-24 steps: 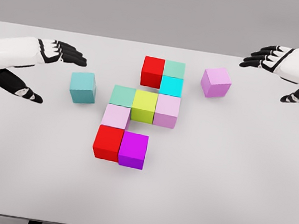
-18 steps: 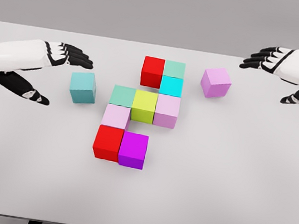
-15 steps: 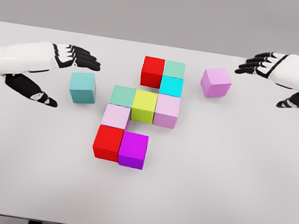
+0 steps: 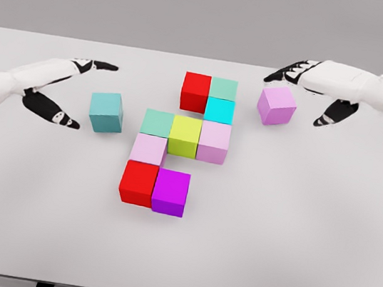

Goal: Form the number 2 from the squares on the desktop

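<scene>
While the left hand (image 4: 59,88) hovers with fingers spread and empty just left of the loose teal cube (image 4: 106,112), the right hand (image 4: 315,86) reaches over the far side of the loose lilac cube (image 4: 276,105), fingers apart behind it and thumb hanging to its right, not gripping it. Both loose cubes sit on the white worktop (image 4: 294,231), flanking the cluster of joined cubes (image 4: 181,142) at the middle.
</scene>
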